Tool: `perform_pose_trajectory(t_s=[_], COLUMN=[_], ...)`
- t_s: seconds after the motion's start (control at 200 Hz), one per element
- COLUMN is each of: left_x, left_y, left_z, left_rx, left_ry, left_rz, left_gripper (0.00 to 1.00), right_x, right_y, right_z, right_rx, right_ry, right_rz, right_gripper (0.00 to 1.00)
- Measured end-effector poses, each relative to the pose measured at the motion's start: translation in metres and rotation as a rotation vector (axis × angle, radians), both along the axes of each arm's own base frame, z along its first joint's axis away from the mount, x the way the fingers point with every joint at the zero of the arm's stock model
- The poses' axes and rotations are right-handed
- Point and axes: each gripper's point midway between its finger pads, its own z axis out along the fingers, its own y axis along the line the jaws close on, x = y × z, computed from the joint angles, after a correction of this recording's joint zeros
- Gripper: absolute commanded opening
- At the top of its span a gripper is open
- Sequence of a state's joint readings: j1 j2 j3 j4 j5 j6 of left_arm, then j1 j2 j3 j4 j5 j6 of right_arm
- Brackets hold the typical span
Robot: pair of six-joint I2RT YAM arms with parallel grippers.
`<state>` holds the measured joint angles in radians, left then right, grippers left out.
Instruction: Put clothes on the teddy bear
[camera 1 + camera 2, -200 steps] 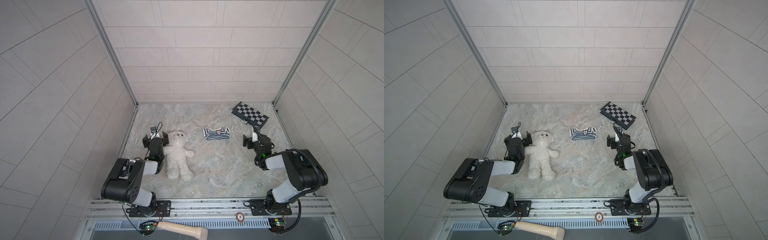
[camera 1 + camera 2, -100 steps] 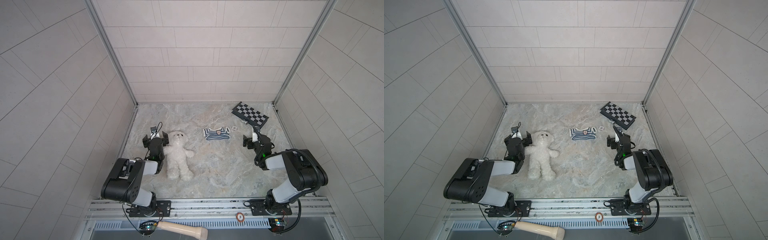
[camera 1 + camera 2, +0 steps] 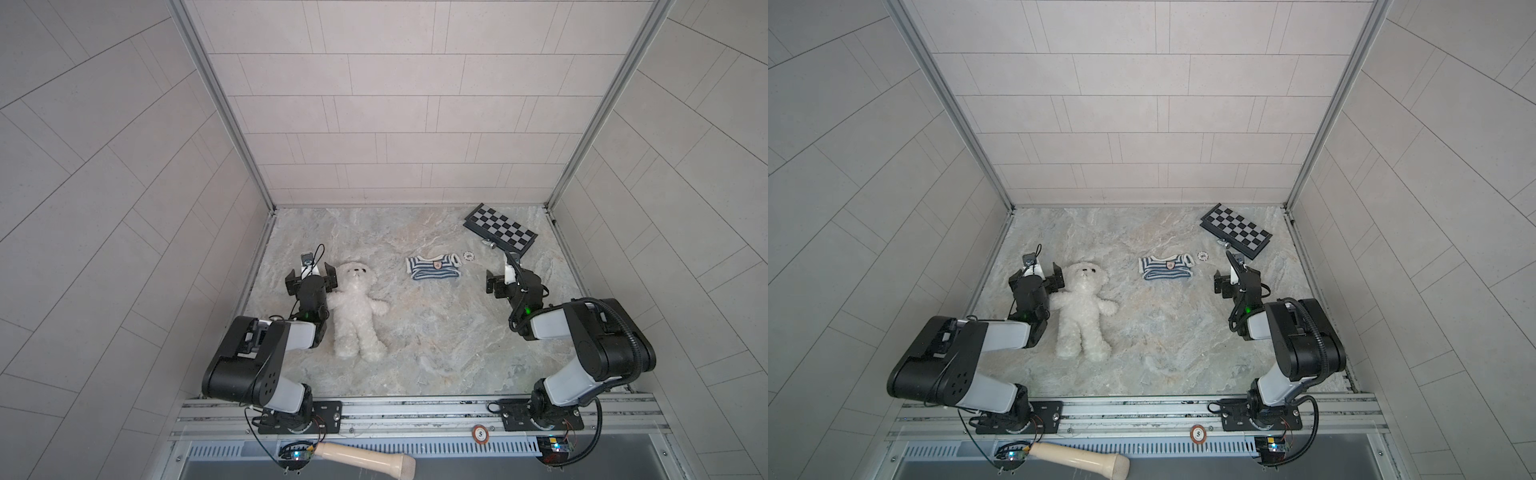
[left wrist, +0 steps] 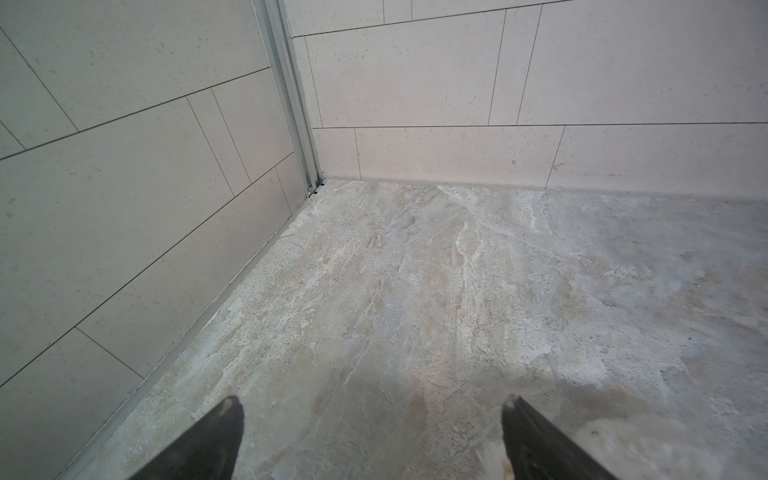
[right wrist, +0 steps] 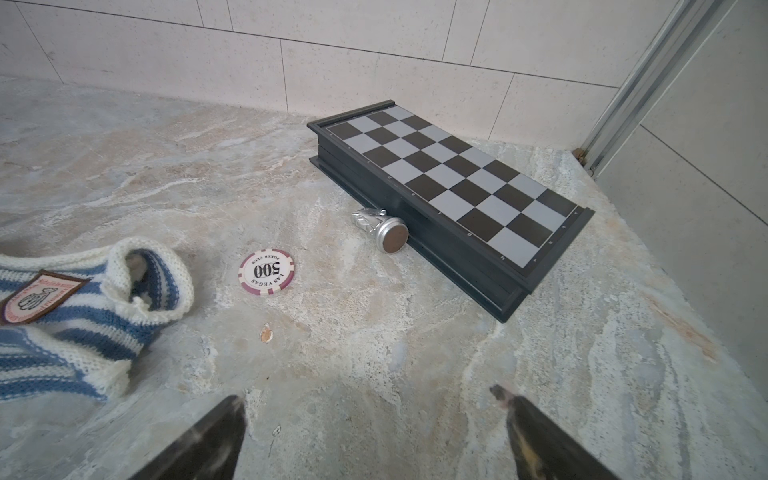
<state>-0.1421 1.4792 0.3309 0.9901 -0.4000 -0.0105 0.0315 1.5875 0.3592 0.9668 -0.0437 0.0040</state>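
The cream-white teddy bear (image 3: 357,307) (image 3: 1081,309) lies on its back on the marble floor at the left, head toward the back wall. My left gripper (image 3: 311,277) (image 3: 1038,280) rests open right beside its head and raised arm. In the left wrist view the left gripper (image 4: 370,405) holds nothing, and a tuft of bear fur (image 4: 492,455) shows by one fingertip. A navy-and-white striped shirt (image 3: 432,268) (image 3: 1166,267) (image 5: 62,316) lies flat in the middle. My right gripper (image 3: 511,283) (image 3: 1235,282) (image 5: 368,399) stands open and empty to the right of the shirt.
A folded chessboard (image 3: 500,227) (image 5: 449,178) lies in the back right corner, with a silver chess piece (image 5: 380,226) against its edge. A poker chip (image 3: 468,256) (image 5: 267,271) sits between shirt and board. Tiled walls close three sides. A rail (image 3: 415,409) runs along the front.
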Motion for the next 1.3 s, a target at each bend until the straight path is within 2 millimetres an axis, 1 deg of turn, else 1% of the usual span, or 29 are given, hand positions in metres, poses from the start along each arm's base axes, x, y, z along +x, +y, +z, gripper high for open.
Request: perform_pose_trajectory(t_s=[0.3, 0.696, 0.771, 0.841, 0.941, 1.106, 1.217, 1.297], left_x=[0.000, 0.000, 0.000, -0.002, -0.005, -0.013, -0.023, -0.029], left_y=[0.000, -0.001, -0.003, -0.002, -0.002, 0.000, -0.002, -0.010], left_z=[0.000, 0.000, 0.003, 0.011, 0.023, 0.046, 0.065, 0.078], left_rx=[0.000, -0.001, -0.002, -0.004, -0.008, -0.040, -0.089, -0.144], left_ry=[0.000, 0.001, -0.002, -0.017, -0.030, -0.047, -0.078, -0.101], left_rz=[0.000, -0.007, -0.016, -0.017, -0.015, -0.005, -0.007, -0.028], left_gripper=[1.00, 1.00, 1.00, 1.00, 1.00, 1.00, 1.00, 1.00], right_x=[0.000, -0.001, -0.001, -0.002, -0.005, -0.011, -0.013, -0.015], right_y=[0.000, -0.008, -0.011, -0.013, -0.017, -0.017, -0.013, -0.008], right_z=[0.000, 0.000, 0.000, 0.002, 0.013, 0.037, 0.062, 0.082], right_rx=[0.000, -0.013, -0.015, -0.018, -0.018, -0.022, -0.015, 0.012], right_ry=[0.000, 0.001, 0.003, -0.002, -0.022, -0.042, -0.056, -0.073], right_rz=[0.000, -0.048, -0.063, -0.077, -0.096, -0.108, -0.110, -0.111], right_gripper=[1.00, 1.00, 1.00, 1.00, 1.00, 1.00, 1.00, 1.00])
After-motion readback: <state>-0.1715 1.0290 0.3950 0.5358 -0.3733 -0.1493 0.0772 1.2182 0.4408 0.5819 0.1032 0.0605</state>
